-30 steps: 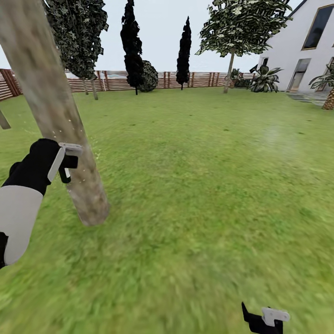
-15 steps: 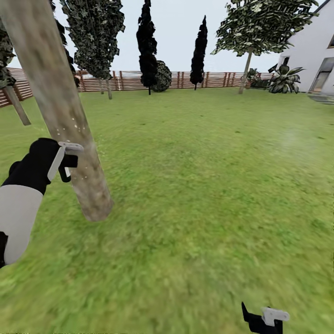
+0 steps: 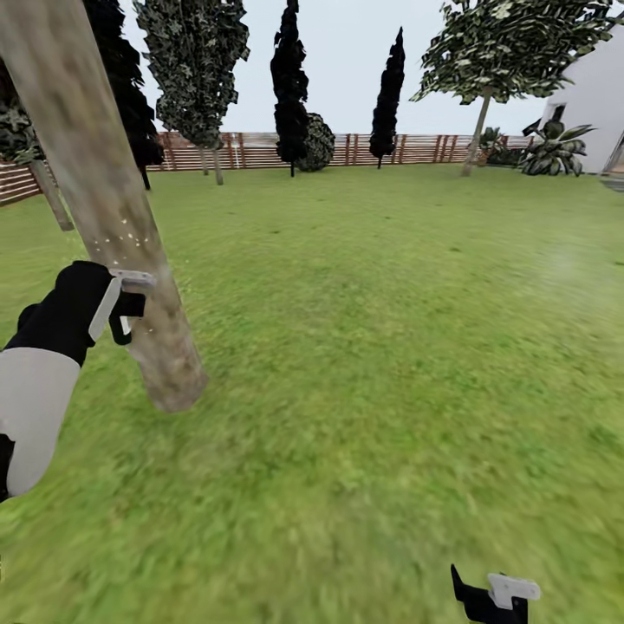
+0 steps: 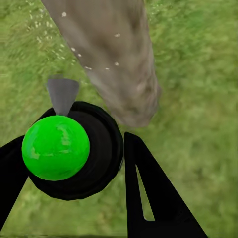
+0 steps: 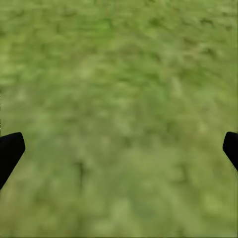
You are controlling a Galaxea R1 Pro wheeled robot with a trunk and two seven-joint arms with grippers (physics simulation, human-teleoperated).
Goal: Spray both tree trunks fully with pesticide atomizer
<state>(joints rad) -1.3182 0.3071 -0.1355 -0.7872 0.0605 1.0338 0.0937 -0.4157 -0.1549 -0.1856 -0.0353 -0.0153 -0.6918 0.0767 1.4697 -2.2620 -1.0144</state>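
Note:
A thick, leaning tree trunk, mottled grey-brown, rises from the lawn at the left of the head view. White specks dot its bark. My left gripper hovers right beside the trunk, a little above its base. In the left wrist view this gripper is shut on the pesticide atomizer, a black round body with a bright green cap and a grey nozzle aimed at the trunk. My right gripper hangs low at the bottom right, open over bare grass.
Green lawn stretches to a reddish-brown slat fence. Dark cypress-like trees and a round bush stand along it. A second thin leaning trunk shows at far left, a leafy tree and a white house at far right.
The whole view has swung left, so fence, trees and house slide right in the picture. The trunk sits slightly differently beside my left gripper. Both arms hold their pose.

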